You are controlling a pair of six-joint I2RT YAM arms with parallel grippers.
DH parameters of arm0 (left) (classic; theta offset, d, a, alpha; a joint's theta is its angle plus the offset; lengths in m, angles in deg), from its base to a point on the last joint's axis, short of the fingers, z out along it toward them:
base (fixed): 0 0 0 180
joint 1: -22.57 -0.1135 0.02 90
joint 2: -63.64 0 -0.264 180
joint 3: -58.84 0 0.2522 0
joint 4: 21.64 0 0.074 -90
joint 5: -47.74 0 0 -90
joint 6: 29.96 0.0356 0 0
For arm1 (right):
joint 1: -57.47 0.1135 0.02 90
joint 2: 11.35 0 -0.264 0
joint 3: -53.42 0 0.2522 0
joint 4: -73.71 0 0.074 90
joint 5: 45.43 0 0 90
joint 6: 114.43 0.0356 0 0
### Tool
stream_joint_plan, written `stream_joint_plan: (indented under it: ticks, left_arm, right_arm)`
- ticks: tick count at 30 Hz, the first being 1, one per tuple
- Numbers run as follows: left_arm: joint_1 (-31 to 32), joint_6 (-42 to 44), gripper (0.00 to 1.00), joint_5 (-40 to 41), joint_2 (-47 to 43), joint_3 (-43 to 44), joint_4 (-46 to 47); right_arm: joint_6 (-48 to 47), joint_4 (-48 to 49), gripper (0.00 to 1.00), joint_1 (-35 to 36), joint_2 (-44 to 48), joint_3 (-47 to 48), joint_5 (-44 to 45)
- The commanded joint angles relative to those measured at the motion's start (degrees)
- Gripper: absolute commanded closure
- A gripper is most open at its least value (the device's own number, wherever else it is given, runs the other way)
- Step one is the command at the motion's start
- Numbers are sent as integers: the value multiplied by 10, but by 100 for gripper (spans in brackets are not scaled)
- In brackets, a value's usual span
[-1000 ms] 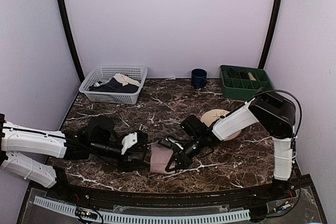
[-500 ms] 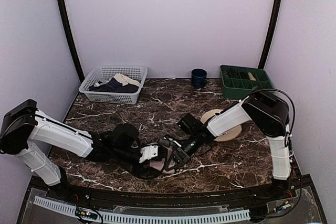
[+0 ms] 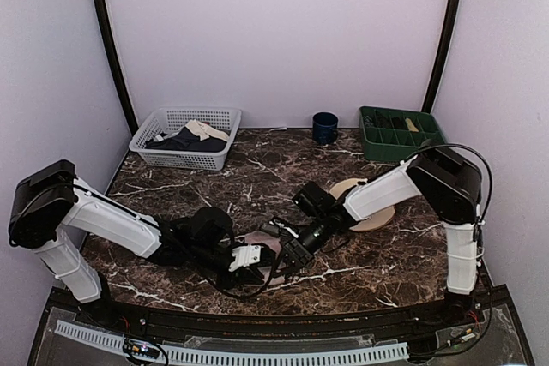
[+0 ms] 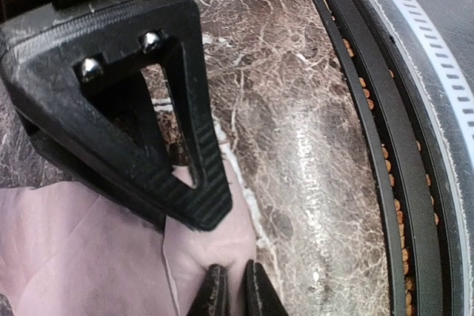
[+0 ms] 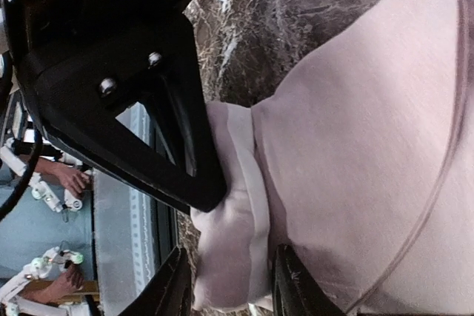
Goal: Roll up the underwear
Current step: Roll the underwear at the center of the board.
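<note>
Your left gripper [image 4: 235,295] pinches the underwear [image 4: 74,257] at the table's [image 4: 296,146] near edge; your right gripper [image 5: 233,286], jaws apart, straddles its cream waistband [image 5: 241,183], so the cloth lies between both, equally near each.

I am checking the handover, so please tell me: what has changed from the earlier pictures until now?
The left end effector swung in from the left to the underwear and closed on an edge of it. The right end effector remains at the waistband fold. The basket, cup, tray and plate stayed in place.
</note>
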Motion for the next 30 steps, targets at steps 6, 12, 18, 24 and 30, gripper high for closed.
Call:
stream_joint_plan:
  ticks: [6, 12, 18, 24, 30]
  left_arm:
    - [-75, -92, 100, -162, 35, 20, -66]
    - [-124, -105, 100, -293, 111, 95, -145]
    - [-166, -98, 100, -391, 222, 178, -240]
    - [-185, -88, 100, -439, 271, 223, -291]
    - [-193, -74, 100, -441, 285, 234, -311]
  right_arm:
    - [-88, 0, 57, 9, 168, -92, 267]
    - [-165, 12, 56, 64, 256, -138, 388]
    - [-231, 39, 54, 126, 262, -133, 471]
    - [-262, 56, 53, 155, 200, -93, 494]
    - [-280, 71, 55, 161, 148, -75, 508]
